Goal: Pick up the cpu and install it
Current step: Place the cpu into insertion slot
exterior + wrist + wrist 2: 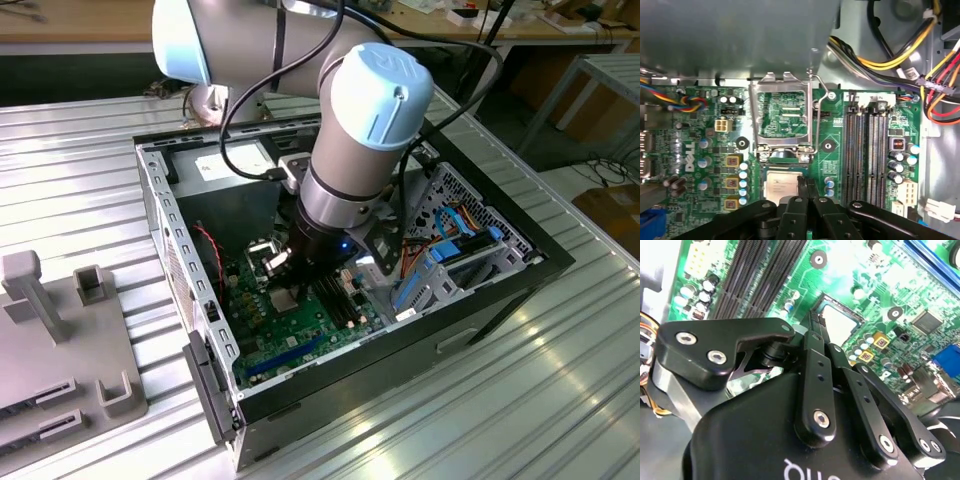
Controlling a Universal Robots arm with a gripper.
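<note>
The cpu [781,184], a pale silvery square, lies flat in the socket on the green motherboard [705,165]; it also shows bright in the second wrist view [840,324]. My gripper [807,181] points down at the cpu's edge, its two black fingers pressed together with nothing visibly between them. In the second wrist view the gripper [814,320] ends at the socket frame beside the chip. The socket's silver lid [782,112] stands raised open behind the cpu. In the exterior view the arm reaches down into the open computer case [180,240].
Black memory slots [862,145] run beside the socket. Bundles of coloured power cables [900,55] hang near the case wall. A drive bay with blue cables [450,260] sits at the exterior view's right. A grey fixture [60,330] stands on the ribbed table at that view's left.
</note>
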